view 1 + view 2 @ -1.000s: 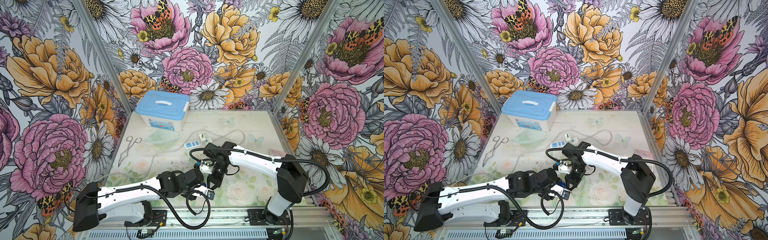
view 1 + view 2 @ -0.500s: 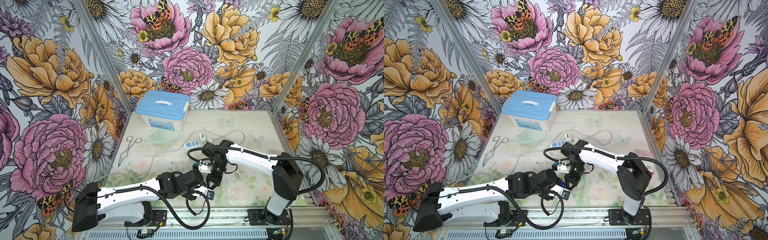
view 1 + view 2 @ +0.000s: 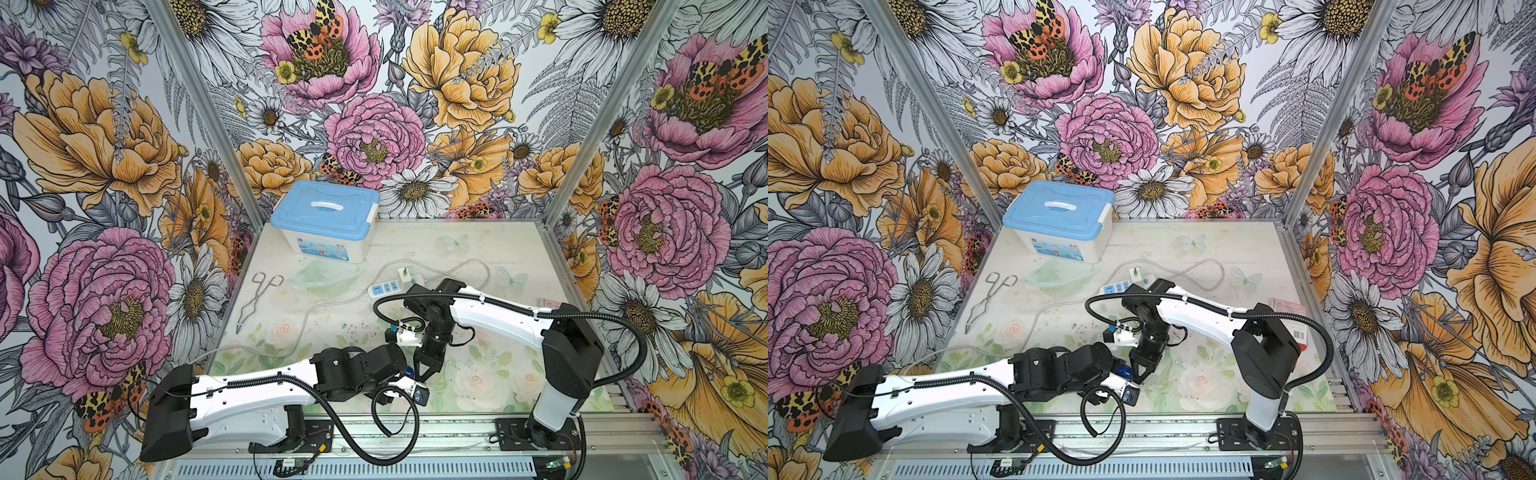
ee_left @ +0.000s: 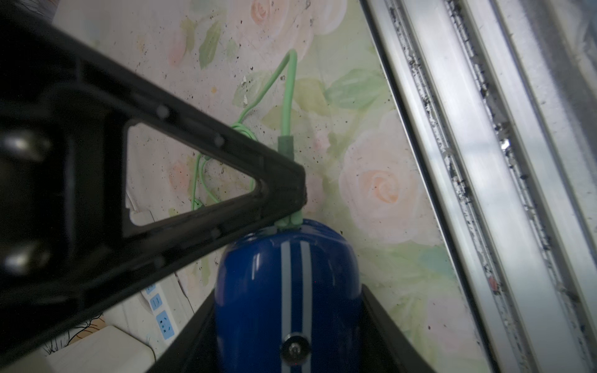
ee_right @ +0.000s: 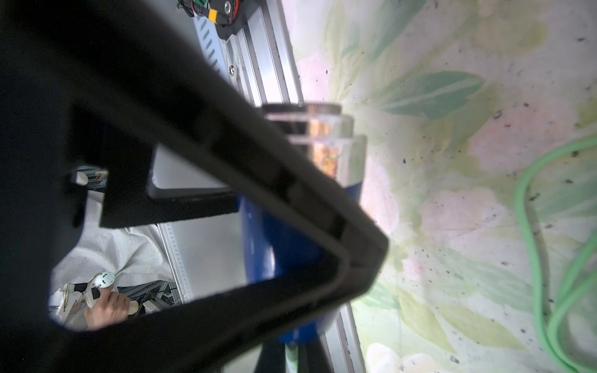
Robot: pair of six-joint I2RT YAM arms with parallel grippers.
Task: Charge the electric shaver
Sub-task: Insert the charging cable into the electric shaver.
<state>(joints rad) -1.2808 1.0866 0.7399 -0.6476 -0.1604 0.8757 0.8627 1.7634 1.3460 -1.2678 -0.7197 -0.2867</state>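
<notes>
Over the last second mainly the right arm shifts: in both top views its elbow swings slightly toward the left of the frame, while the right tool stays put at lower centre. The left arm moves only slightly. The left tool is clamped around the electric shaver, which is held just above the desk near the front rail, low in the frame. The right tool's fingers are pressed together on the green plug, which touches the shaver's rounded end (its silver head points the other way). The green cable trails off across the desk. I judge this as the push-in step, the arm adjusting its angle rather than travelling. Whether the plug is fully seated cannot be told. The power strip lies well apart, mid-frame.
</notes>
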